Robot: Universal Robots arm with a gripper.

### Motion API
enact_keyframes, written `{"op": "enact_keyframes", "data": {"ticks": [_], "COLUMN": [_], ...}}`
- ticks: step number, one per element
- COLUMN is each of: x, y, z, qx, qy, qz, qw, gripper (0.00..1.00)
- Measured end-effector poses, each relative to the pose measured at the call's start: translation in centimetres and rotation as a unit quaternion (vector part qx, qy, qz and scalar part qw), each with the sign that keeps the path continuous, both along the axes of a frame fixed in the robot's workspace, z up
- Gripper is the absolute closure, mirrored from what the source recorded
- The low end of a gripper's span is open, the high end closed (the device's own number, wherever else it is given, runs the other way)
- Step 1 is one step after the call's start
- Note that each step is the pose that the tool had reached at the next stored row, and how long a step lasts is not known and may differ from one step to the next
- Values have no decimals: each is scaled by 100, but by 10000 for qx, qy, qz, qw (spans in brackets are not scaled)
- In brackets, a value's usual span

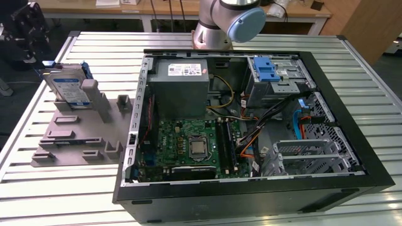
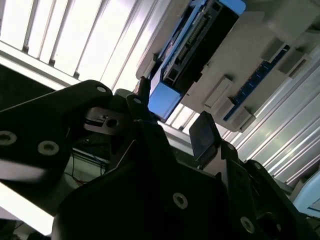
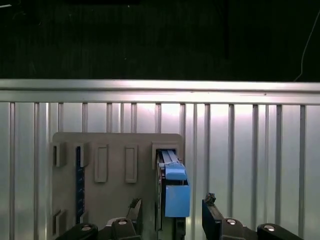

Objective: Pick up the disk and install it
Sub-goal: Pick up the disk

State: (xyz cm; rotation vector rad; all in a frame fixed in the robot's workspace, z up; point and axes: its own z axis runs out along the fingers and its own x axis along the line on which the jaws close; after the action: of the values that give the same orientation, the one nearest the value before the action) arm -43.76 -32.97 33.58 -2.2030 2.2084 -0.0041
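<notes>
The disk (image 1: 68, 88) stands on edge in a slot of a grey holder plate (image 1: 75, 141) at the exterior view's left, its blue-and-white label and blue carrier frame showing. My gripper (image 1: 33, 52) hangs just beyond it, over the table's far corner. In the first wrist view the gripper (image 3: 172, 206) is open, one black fingertip (image 3: 135, 207) on each side of the disk's blue tab (image 3: 176, 192), apart from it. In the second wrist view the disk (image 2: 200, 37) lies just past the gripper (image 2: 172, 117).
An open computer case (image 1: 351, 127) fills the middle and right of the slatted metal table (image 1: 63, 197). Inside are a grey power supply box (image 1: 182, 84), a green motherboard (image 1: 195, 143), cables, and a silver cage with a blue latch (image 1: 270, 70).
</notes>
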Motion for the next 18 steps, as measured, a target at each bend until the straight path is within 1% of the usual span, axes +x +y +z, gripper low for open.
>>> {"op": "enact_keyframes", "data": {"ticks": [3,5,7,9,10,14,18], "x": [-1,-2,-2,-2,-2,-2,-1], "y": [1,2,2,2,2,2,2], "z": [-53,-89,-126,-157,-158,-160,-193], "qx": [0,0,0,0,0,0,0], "qy": [3,13,32,62,70,70,70], "qz": [44,47,47,47,47,47,48], "qw": [10000,10000,10000,10000,10000,10000,10000], "gripper": [42,42,42,42,42,42,42]}}
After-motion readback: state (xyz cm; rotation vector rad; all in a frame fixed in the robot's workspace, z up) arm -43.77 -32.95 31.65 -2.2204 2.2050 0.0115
